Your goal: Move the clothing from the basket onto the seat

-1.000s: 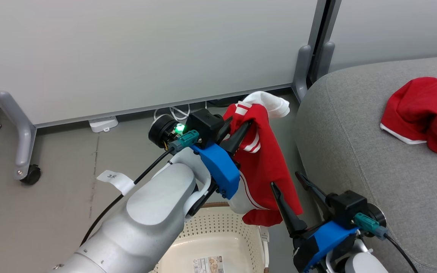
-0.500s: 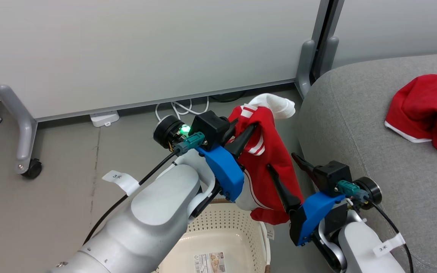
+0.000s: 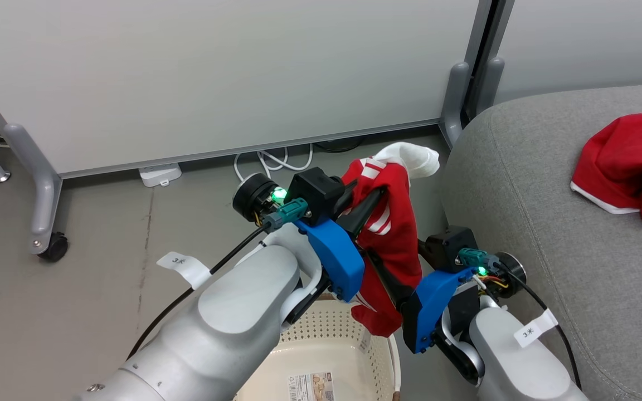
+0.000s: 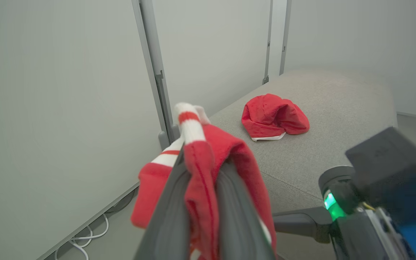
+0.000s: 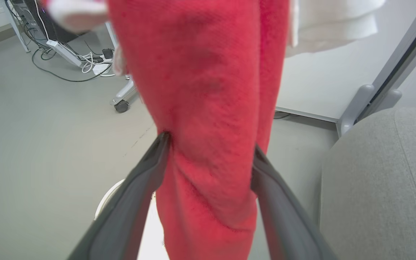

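- Left gripper (image 3: 366,196): closed on the red garment (image 3: 400,242), pinching a fold near its upper end. In the left wrist view the two fingers (image 4: 172,202) press together with red fabric (image 4: 229,151) squeezed between them.
- Red garment: held in the air and hanging straight down from the left gripper. Its white-striped cuff and a white part stand above the fingers. Its lower end hangs over the far edge of the basket (image 3: 326,331), just beside the rounded corner of the seat (image 3: 549,234).
- Right gripper (image 3: 396,253): jaws wide apart, straddling the lower half of the hanging garment. In the right wrist view one finger (image 5: 139,187) lies against each side of the fabric (image 5: 208,90). Whether they press it cannot be told.
- Second red garment (image 3: 627,161): lies crumpled on top of the seat, white trim showing along its near edge, well apart from both grippers. It also shows in the left wrist view (image 4: 273,117).
- Basket: stands on the grey floor (image 3: 92,267) beneath the left forearm, with a label on its bottom.
- Surroundings: white partition panels (image 3: 215,72) on castor legs behind, with white cables (image 3: 271,161) at their foot.
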`<state>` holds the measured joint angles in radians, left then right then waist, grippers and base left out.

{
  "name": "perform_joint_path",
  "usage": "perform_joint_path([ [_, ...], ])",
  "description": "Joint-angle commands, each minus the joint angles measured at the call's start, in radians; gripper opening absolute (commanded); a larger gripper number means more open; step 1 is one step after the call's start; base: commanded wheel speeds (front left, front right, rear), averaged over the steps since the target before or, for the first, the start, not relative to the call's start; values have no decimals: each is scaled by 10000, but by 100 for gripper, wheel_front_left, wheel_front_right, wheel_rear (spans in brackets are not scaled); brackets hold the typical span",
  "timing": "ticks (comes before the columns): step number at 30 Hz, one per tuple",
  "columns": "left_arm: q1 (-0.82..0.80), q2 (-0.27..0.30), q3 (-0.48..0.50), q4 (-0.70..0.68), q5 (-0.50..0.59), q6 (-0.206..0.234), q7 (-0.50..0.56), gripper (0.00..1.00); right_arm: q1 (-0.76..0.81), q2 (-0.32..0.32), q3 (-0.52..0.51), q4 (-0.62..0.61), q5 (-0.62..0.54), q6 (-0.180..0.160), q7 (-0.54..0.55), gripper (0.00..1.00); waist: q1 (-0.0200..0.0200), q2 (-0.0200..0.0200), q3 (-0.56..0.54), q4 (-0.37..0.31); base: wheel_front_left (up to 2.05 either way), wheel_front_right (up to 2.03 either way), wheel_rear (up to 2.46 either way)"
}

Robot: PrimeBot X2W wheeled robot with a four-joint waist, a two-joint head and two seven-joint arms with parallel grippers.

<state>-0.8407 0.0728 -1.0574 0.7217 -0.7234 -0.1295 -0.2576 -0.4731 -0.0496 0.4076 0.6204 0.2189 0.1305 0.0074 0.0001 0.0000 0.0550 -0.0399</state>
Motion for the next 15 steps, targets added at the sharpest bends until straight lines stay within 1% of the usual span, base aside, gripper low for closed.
perform_joint_path([
  [1,-121,-14,-37,-8,-76,-6,-54,0,-240,-16,80,159,128,6,-92,100,-1,0,-24,1,0,0,0],
  [10,-72,-25,-209,65,-244,-6,-74,0,-975,-16,603,1462,889,5,-651,100,-1,0,-169,33,0,0,0],
  [11,-86,-28,-222,75,-266,-6,-76,0,-1036,-16,653,1573,953,5,-710,84,-1,0,-171,35,0,0,0],
  [12,-105,-26,-225,86,-285,-6,-78,0,-1109,-16,661,1642,983,5,-836,11,-1,0,-167,31,0,0,0],
  [13,-128,-12,-229,102,-306,-6,-79,0,-1155,-16,702,1728,1048,5,-914,0,-1,0,-157,26,0,0,0],
  [15,-172,15,-233,136,-339,-6,-83,0,-1209,-16,815,1906,1088,6,-1007,0,-1,0,-138,14,0,0,0],
])
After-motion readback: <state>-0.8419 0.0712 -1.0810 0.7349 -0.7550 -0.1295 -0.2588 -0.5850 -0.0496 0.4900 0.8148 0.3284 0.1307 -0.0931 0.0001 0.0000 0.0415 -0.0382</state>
